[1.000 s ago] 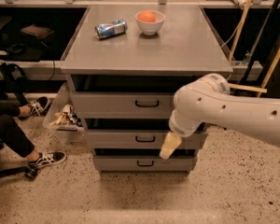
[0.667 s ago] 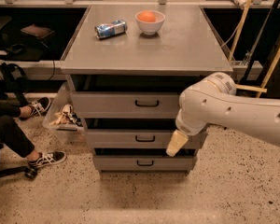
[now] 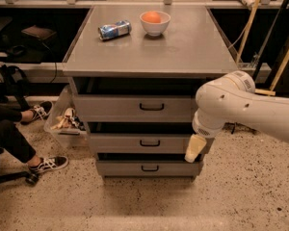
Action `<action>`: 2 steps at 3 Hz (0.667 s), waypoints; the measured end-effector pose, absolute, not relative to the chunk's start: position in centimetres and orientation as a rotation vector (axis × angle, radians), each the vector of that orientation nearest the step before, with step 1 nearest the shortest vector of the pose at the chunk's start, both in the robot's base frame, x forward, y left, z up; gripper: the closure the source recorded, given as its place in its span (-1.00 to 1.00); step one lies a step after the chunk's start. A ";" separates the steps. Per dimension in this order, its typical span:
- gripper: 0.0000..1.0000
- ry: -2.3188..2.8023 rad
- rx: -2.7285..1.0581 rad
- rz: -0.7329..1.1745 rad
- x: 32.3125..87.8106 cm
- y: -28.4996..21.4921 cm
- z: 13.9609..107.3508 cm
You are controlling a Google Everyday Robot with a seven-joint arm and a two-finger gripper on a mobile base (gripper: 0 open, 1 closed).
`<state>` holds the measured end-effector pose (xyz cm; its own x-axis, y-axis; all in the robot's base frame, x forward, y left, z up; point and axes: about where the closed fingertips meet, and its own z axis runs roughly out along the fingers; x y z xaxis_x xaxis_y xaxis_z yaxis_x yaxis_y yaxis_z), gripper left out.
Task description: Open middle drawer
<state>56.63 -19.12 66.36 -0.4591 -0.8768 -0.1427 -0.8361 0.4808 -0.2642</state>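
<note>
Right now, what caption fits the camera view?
End effector hangs right of the handle on the middle drawer.

The gripper (image 3: 196,148) covers the right end of the middle drawer (image 3: 120,143); right of that drawer, the frame edge cuts off the arm (image 3: 253,105).

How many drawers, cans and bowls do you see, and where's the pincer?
drawers: 3 (top drawer, middle drawer, bottom drawer)
can: 1
bowl: 1
total: 5
The pincer hangs before the middle drawer's right end.
</note>
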 end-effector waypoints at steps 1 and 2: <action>-1.00 2.430 -1.688 -0.366 56.6 -21.9 66.6; -1.00 2.416 -1.715 -0.392 56.7 -22.3 66.7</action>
